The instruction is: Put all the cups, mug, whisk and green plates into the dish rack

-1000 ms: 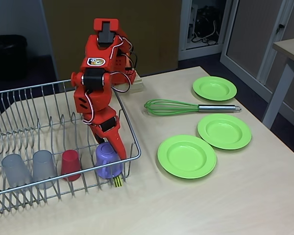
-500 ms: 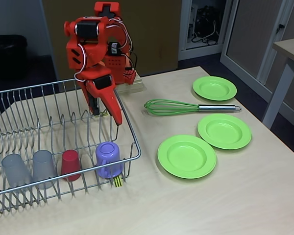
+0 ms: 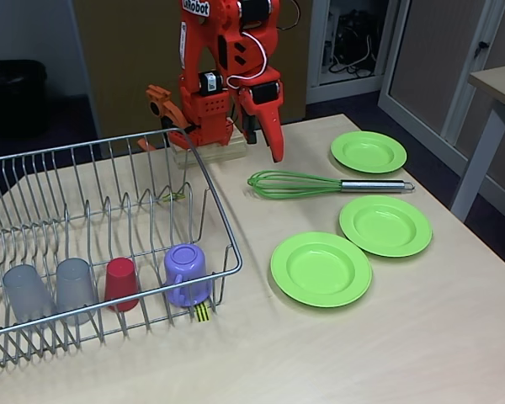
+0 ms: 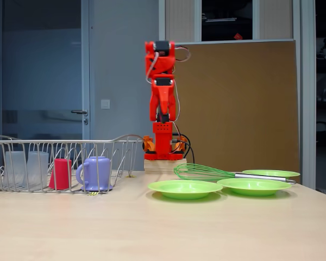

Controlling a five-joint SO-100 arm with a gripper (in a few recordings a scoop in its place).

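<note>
Both fixed views show the red arm [image 3: 227, 76] folded upright over its base at the table's [image 3: 362, 353] far edge, with the gripper [image 3: 269, 126] hanging down off the surface, above and just behind the whisk's loop end. Its fingers hold nothing, though whether they are fully closed I cannot tell.

Inside the rack [image 3: 109, 244], along its front edge, four things stand in a row, mouth down — two grey tumblers [image 3: 27, 292] [image 3: 74, 288] at the left, then the red cup [image 3: 122, 282], then the mug [image 3: 186, 274] nearest the rack's right corner. In the low side view the mug [image 4: 95, 173] has its handle turned left, toward the red cup [image 4: 60, 173]. A yellow-black tag [image 3: 202, 312] sits on the front wire just below the mug.

Out on the bare table, right of the rack, the whisk [image 3: 320, 183] lies flat with its green loops pointing toward the rack and its silver handle toward the right. Three plates lie around it, the two in front touching — a small one [image 3: 369, 151] behind the handle, one [image 3: 385, 225] in front of the handle, and one [image 3: 321, 268] nearest the rack, in front of the loops.
</note>
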